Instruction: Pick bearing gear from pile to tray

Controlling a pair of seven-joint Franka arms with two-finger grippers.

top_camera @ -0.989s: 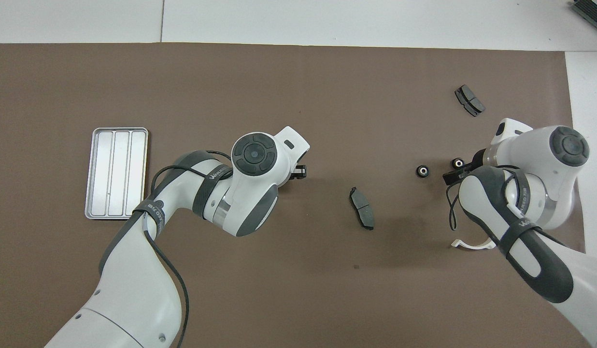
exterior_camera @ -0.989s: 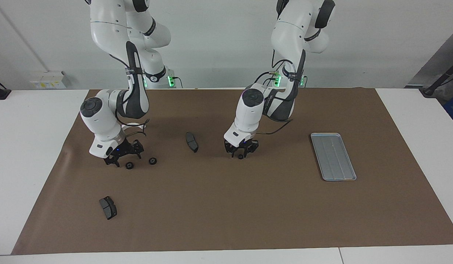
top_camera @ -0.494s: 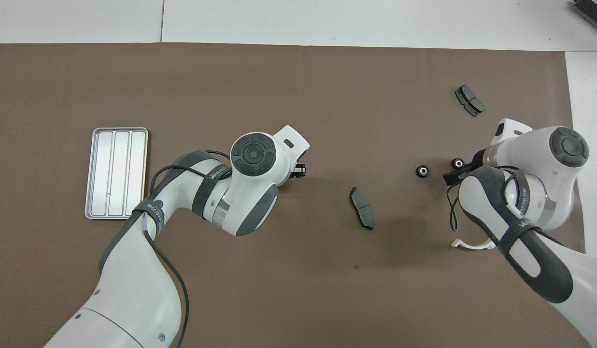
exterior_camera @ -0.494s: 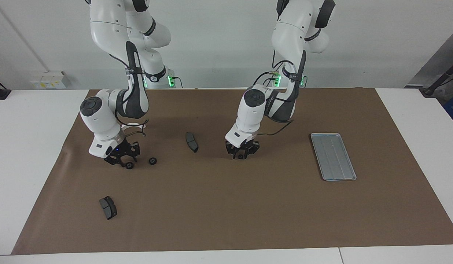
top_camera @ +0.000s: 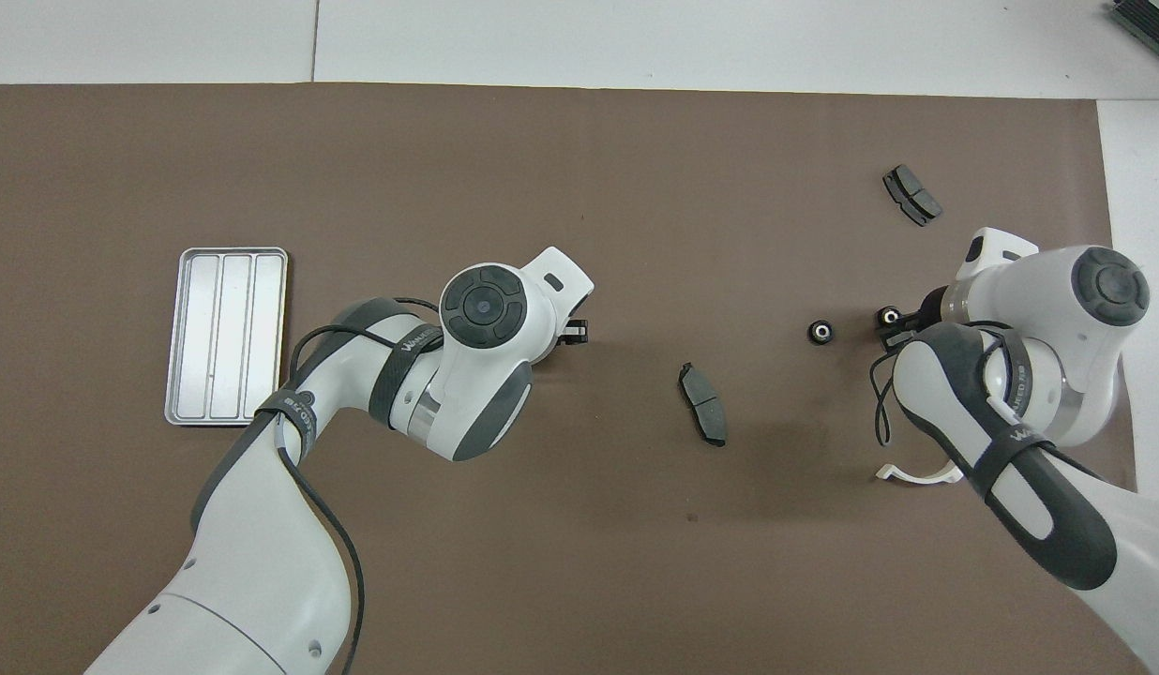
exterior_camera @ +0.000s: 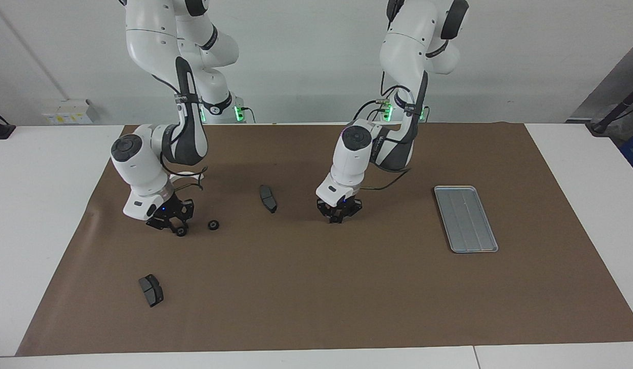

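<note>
My right gripper (exterior_camera: 177,229) is low on the mat with its fingers shut on a small black gear (exterior_camera: 181,231), which also shows in the overhead view (top_camera: 887,317). A second gear (exterior_camera: 213,224) lies loose beside it, toward the left arm's end. My left gripper (exterior_camera: 337,219) is down on the mat mid-table, shut on another gear (exterior_camera: 336,220); in the overhead view only the gripper's tip (top_camera: 575,331) shows and that gear is hidden. The silver ribbed tray (exterior_camera: 465,219) lies toward the left arm's end, with nothing in it.
One dark brake-pad piece (exterior_camera: 268,199) lies between the two grippers. Another brake-pad piece (exterior_camera: 151,290) lies farther from the robots, at the right arm's end. A white curved bracket (top_camera: 917,476) lies under the right arm. A brown mat (exterior_camera: 316,287) covers the table.
Both grippers' fingers have drawn in around their gears. The right gripper shifted slightly toward its gear. The gears, pads and tray have not moved.
</note>
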